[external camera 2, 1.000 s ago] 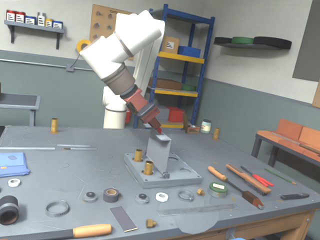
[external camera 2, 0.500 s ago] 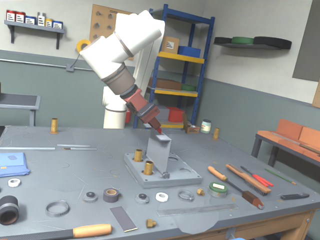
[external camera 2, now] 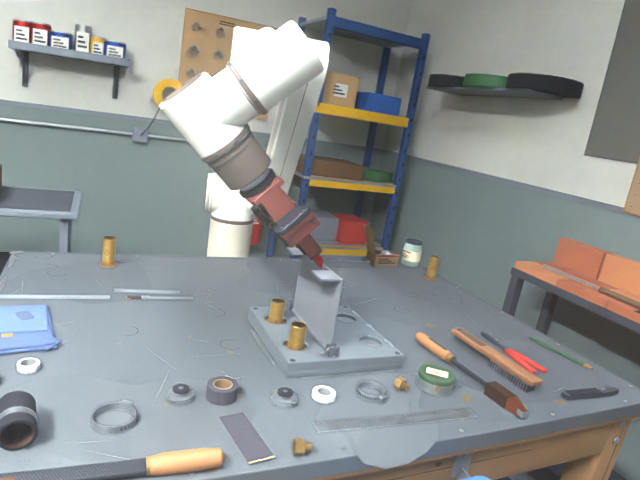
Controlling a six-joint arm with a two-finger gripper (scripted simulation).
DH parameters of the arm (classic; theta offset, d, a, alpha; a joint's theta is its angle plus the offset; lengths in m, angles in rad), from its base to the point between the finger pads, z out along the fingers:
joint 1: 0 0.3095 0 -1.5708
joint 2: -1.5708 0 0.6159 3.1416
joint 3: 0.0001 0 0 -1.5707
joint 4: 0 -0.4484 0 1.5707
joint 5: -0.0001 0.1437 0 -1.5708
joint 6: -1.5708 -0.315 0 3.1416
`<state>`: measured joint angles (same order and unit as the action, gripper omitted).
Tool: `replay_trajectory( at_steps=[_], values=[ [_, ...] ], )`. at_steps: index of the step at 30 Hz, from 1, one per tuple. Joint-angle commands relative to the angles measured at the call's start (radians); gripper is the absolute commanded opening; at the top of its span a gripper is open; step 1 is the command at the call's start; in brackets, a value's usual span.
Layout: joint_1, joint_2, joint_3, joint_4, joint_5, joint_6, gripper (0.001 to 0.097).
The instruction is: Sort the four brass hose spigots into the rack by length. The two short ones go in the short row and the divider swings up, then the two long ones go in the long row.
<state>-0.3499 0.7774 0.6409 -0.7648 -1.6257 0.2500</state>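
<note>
Two short brass spigots (external camera 2: pixel 276 310) (external camera 2: pixel 296 335) stand upright in the left row of the grey rack (external camera 2: pixel 324 342), beside the metal divider (external camera 2: pixel 317 307), which stands nearly upright. My gripper (external camera 2: pixel 317 261) grips the divider's top edge from above and behind. The rack's right row shows empty round holes. One long brass spigot (external camera 2: pixel 108 251) stands upright at the far left of the bench, and another (external camera 2: pixel 432 267) stands at the far right behind the rack.
The white arm (external camera 2: pixel 243 93) leans over the bench from the back. Hose clamps, tape rolls and a steel ruler (external camera 2: pixel 395 419) lie in front of the rack; a wire brush (external camera 2: pixel 496 359), wooden-handled tool and red-handled pliers lie to its right, and a blue cloth (external camera 2: pixel 23 328) to its left.
</note>
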Motion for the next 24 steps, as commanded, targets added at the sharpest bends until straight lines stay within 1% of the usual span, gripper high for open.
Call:
replay_trajectory(
  at_steps=[1,9,24],
  values=[
    [0.0,-0.001,0.001,0.0,0.0,0.0,0.0325],
    [0.0,-0.001,0.001,0.0,0.0,0.0,0.0485],
    [0.0,-0.001,0.001,0.0,0.0,0.0,0.049]
  ],
)
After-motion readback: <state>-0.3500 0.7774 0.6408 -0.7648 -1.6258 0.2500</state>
